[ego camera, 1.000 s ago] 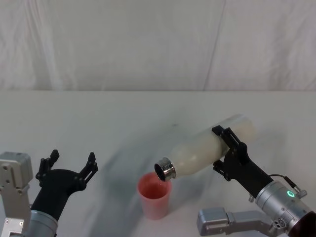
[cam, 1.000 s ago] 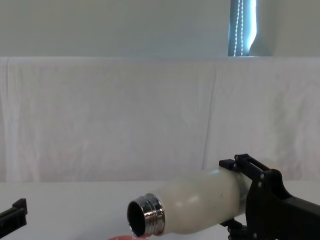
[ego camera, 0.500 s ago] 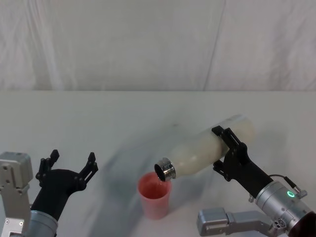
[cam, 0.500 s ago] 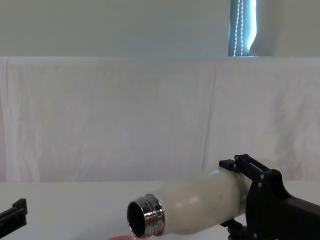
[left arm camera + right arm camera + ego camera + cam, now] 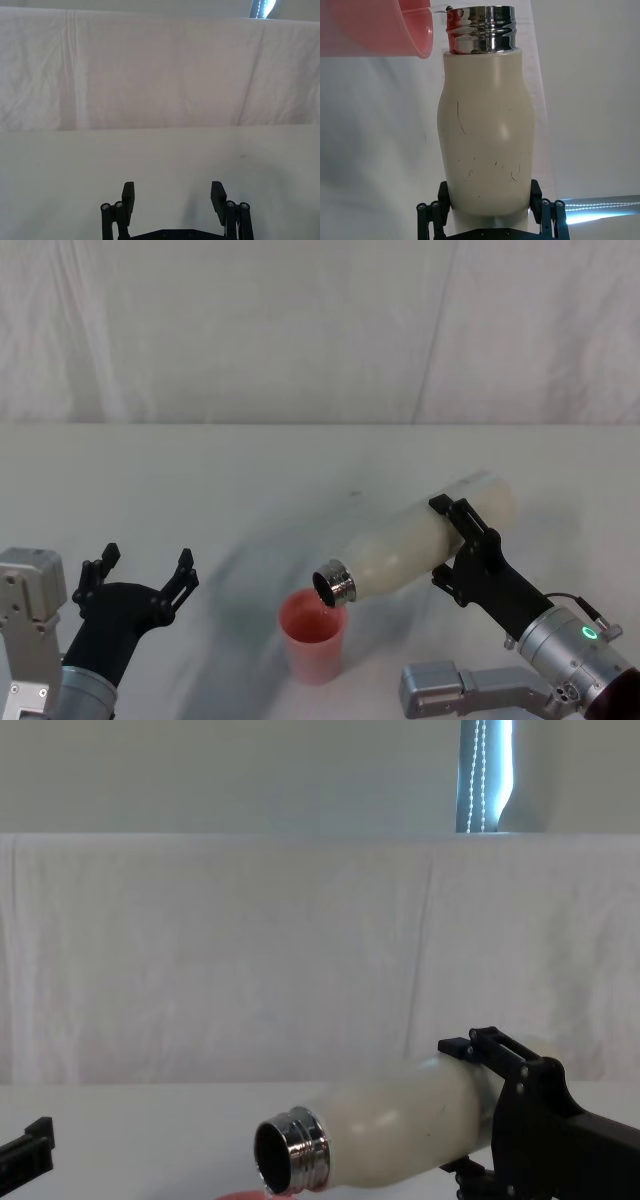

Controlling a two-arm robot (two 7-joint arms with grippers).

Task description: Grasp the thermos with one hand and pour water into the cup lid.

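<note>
The cream-white thermos (image 5: 405, 550) is tipped almost level above the table, its steel neck (image 5: 335, 584) pointing down-left over the pink cup lid (image 5: 313, 637). My right gripper (image 5: 447, 543) is shut on the thermos's lower body. In the right wrist view the thermos (image 5: 487, 135) stands between the black fingers, and a thin thread of water runs from its mouth to the cup lid (image 5: 380, 27). The chest view has the thermos (image 5: 400, 1130) low in the middle, with the cup lid's rim (image 5: 245, 1196) just below it. My left gripper (image 5: 146, 560) hovers open and empty to the cup lid's left.
The table has a smooth white top, with a white curtain (image 5: 300, 330) hanging behind its far edge. The left wrist view looks out between the left gripper's (image 5: 173, 195) spread fingers over bare tabletop.
</note>
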